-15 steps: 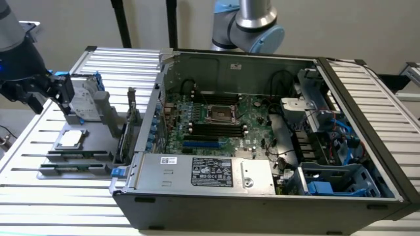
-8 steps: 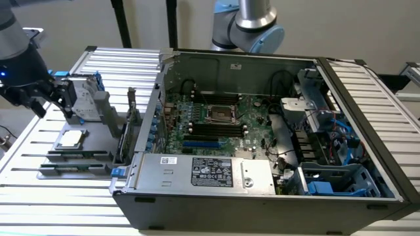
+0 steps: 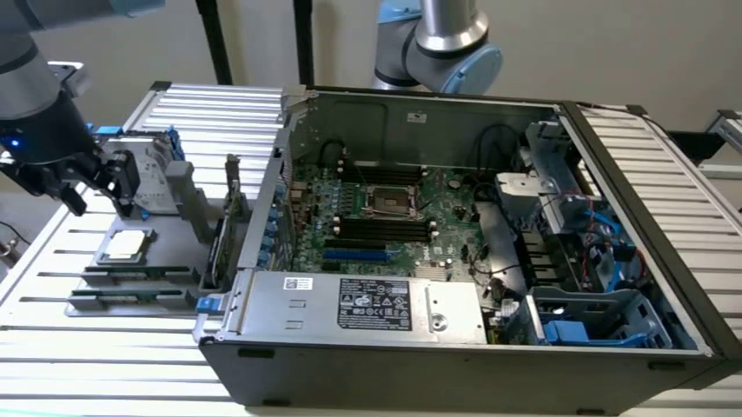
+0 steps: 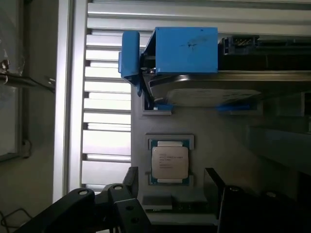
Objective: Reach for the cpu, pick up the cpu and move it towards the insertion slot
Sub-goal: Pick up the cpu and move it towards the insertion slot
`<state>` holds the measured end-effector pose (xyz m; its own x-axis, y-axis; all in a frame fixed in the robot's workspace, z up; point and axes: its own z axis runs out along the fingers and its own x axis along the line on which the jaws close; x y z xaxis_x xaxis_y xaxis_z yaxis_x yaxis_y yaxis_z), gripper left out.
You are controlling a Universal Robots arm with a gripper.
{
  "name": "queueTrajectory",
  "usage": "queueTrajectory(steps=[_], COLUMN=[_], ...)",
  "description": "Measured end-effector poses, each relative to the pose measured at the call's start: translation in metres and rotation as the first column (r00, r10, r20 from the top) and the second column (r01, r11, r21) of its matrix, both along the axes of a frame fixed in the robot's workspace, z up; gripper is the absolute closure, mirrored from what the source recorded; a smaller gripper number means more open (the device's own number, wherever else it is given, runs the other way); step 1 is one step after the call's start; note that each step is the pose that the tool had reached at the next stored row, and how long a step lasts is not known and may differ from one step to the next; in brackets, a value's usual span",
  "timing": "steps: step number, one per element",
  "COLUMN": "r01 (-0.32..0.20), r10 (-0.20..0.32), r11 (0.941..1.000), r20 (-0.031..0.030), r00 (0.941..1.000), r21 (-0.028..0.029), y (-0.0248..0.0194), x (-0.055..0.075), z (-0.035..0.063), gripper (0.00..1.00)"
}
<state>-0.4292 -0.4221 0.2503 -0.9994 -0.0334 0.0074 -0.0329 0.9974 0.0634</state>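
- The gripper is hovering over the grey tray, fingers spread wide, holding nothing.
- The cpu is lying flat in that tray (silver top up), at the gripper's 5 o'clock, untouched.
- The insertion slot is sitting inside the open case, well apart, at the cpu's 2 o'clock.

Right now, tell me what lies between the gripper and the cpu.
Nothing. The exterior view shows a bare gap between the open gripper and the cpu below it.
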Motion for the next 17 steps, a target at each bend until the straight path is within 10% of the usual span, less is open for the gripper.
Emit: queueTrajectory(steps=[17], r01=[-0.005], r10=[0.005], r11=[1.0], r20=[0.0], r00=[1.0], r21=[0.0], y=[-0.0007], x=[0.0], z=[-0.0311], gripper=[0.35])
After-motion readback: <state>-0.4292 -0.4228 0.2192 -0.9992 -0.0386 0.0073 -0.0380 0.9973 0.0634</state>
